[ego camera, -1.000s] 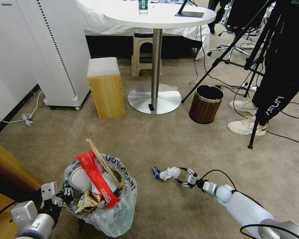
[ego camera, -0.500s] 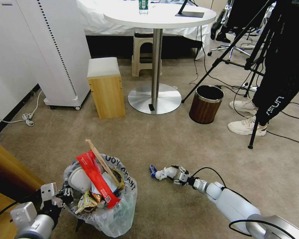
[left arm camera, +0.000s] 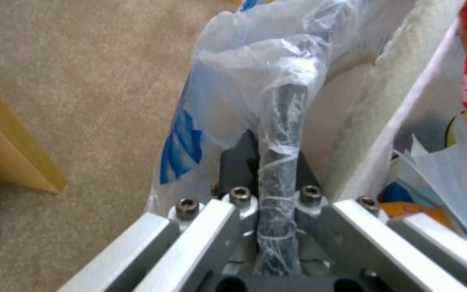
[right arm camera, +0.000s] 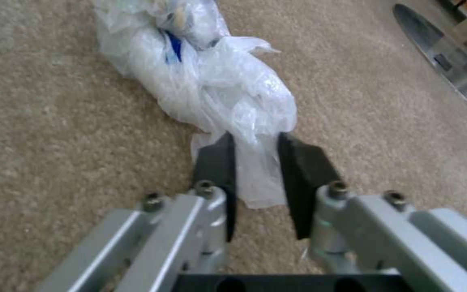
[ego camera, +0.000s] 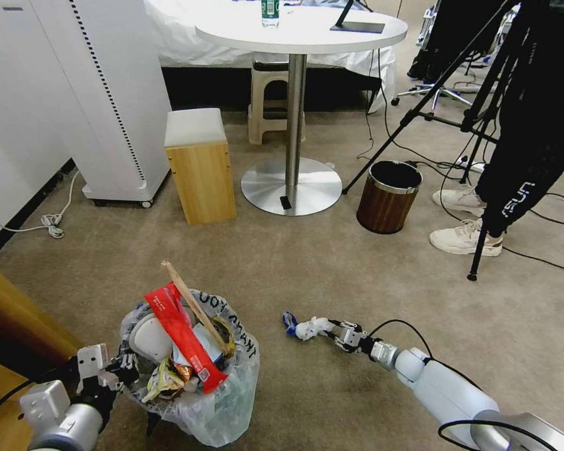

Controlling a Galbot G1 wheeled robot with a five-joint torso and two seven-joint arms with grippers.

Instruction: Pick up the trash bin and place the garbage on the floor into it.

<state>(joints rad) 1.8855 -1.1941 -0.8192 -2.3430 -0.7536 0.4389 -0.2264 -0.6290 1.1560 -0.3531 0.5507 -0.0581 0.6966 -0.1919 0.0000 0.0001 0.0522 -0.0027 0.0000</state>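
Note:
The trash bin stands low at the left of the head view, lined with a crinkled clear bag and stuffed with a red wrapper, a wooden stick, a white cup and snack packets. My left gripper is shut on its rim, and the left wrist view shows the bag-wrapped rim pinched between the jaws. One piece of garbage, a crumpled clear-white plastic wad with a blue bit, lies on the beige floor. My right gripper is open, its fingers straddling the tail end of the wad with a narrow gap.
A brown wood-grain bin stands at the mid right, beside tripod legs and a person's white shoes. The round table's metal base and a wooden box stool stand farther off. Wooden furniture borders the left.
My right gripper has slid left along the carpet up to the plastic wad, which shifted slightly left. The left gripper and bin have not moved.

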